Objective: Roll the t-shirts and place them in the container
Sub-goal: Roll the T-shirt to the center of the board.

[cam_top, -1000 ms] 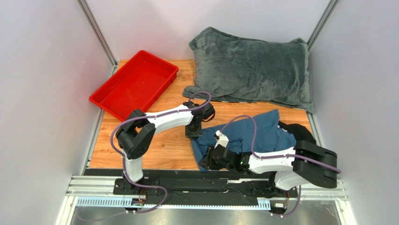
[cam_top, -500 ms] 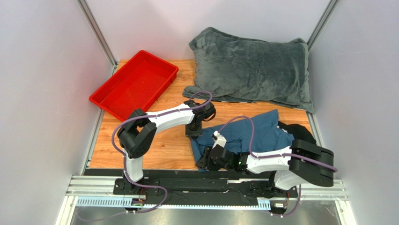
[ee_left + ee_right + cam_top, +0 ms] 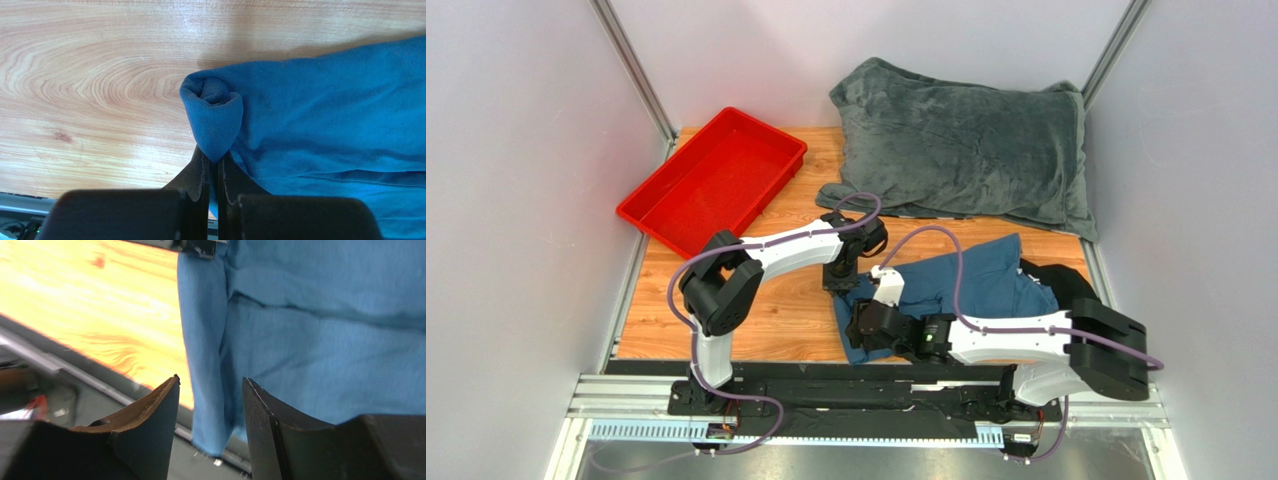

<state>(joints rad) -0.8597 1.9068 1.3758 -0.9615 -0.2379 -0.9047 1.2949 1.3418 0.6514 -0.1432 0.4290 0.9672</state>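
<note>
T-shirt (image 3: 986, 280): plain teal-blue, it lay crumpled on the counter (image 3: 776, 310) at about 4 o'clock from the counter's middle, just ahead of the right arm's base.
T-shirt corner (image 3: 212, 107): it was curled into a small, tight roll at the garment's 9 o'clock edge, and the wood beside it was bare.
Left gripper (image 3: 839, 283): its jaws were pressed together on that rolled corner, with the cloth pinched between the tips.
Right gripper (image 3: 210, 382): its jaws stood partly apart over the shirt's near edge at 7 o'clock. A hanging fold showed in the gap, but the view did not show whether either jaw touched it.
Black cloth (image 3: 1061, 280): it lay against the shirt's 3 o'clock side and was partly hidden by the right arm.
Grey plush blanket (image 3: 966, 150): it was heaped at 1 o'clock at the far side of the counter.
Red tray (image 3: 714, 182): it sat at 10 o'clock, well apart from the shirt and set at an angle.
</note>
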